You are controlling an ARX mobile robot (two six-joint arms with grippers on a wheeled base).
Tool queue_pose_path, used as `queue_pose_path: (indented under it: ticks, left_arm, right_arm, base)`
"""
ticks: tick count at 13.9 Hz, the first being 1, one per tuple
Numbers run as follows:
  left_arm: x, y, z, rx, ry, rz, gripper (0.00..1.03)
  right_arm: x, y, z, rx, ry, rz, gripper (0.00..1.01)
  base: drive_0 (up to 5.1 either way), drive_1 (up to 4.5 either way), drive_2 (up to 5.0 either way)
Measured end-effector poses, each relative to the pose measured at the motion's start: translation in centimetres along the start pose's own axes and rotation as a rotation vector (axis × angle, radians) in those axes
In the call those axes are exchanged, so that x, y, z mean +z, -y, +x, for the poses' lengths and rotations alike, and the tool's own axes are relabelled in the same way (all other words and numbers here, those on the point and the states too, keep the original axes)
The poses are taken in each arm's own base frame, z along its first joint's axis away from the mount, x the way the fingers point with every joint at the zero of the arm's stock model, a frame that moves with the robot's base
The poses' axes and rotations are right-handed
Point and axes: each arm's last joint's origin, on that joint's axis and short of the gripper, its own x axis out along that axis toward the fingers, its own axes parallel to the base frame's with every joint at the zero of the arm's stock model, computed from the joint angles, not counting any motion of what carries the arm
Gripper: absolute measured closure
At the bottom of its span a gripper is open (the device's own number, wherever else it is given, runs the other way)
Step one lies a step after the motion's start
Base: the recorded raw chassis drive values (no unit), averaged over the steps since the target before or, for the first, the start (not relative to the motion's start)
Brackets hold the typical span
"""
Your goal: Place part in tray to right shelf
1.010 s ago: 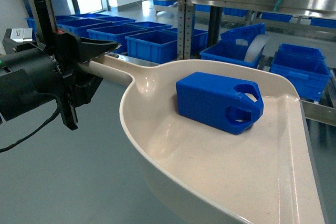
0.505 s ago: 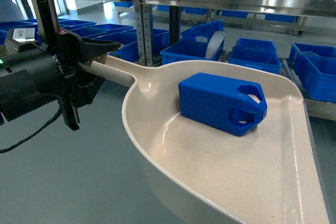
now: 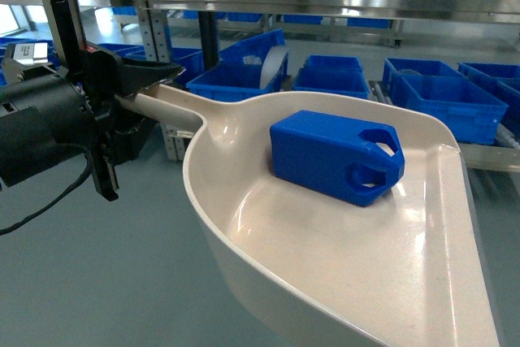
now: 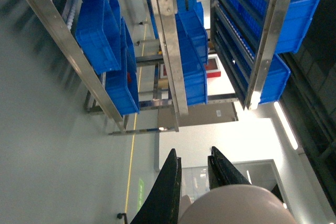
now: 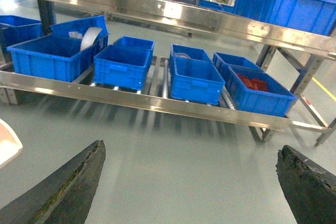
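— How is the left gripper (image 3: 150, 79) set?
— It is clamped on the handle of the tray (image 3: 341, 282), which is held above the floor.
— And the right gripper (image 5: 189, 182)?
— Its fingers are spread wide, with nothing between them.
— Where is the part (image 3: 335, 156) found?
— It is lying in the tray, lug end toward the lip. The right shelf (image 5: 157, 103) is seen beyond, loaded with blue crates (image 5: 195, 78).

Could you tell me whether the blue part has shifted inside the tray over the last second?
No. The part sits at the same spot against the tray, lug end toward the lip; only the shelves behind slid left.
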Motion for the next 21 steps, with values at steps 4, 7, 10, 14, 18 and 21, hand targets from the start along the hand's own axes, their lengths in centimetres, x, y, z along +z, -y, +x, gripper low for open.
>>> queue_pose_path:
  ticks: [4, 7, 10, 14, 18, 21]
  left_arm:
    - [-0.24, 0.03, 0.08, -0.002, -0.013, -0.001, 0.90]
    - [-0.04, 0.00, 0.01, 0.000, -0.003, 0.000, 0.90]
    - [-0.44, 0.05, 0.15, -0.003, -0.026, -0.001, 0.90]
    - [-0.05, 0.01, 0.02, 0.000, -0.003, 0.000, 0.90]
    - [-0.18, 0.02, 0.06, -0.001, -0.009, -0.001, 0.90]
    - [-0.15, 0.04, 0.06, -0.003, -0.009, 0.000, 0.90]
  right_arm:
    - [0.00, 0.00, 0.00, 0.000, 0.000, 0.000, 0.03]
    - [0.00, 0.00, 0.00, 0.000, 0.000, 0.000, 0.03]
    - [0.00, 0.02, 0.00, -0.004, -0.001, 0.000, 0.03]
    - [0.00, 0.02, 0.00, -0.004, -0.001, 0.000, 0.03]
    - [0.00, 0.02, 0.00, -0.004, -0.001, 0.000, 0.03]
    - [0.00, 0.02, 0.00, -0.004, 0.000, 0.000, 0.03]
  base:
    - [-1.6, -1.61, -1.6]
    - [-1.7, -1.70, -1.7]
    - [-0.3, -0.35, -0.3]
    - [0.0, 0.00, 0.0]
    - [0.0, 0.00, 0.0]
    - [0.0, 0.00, 0.0]
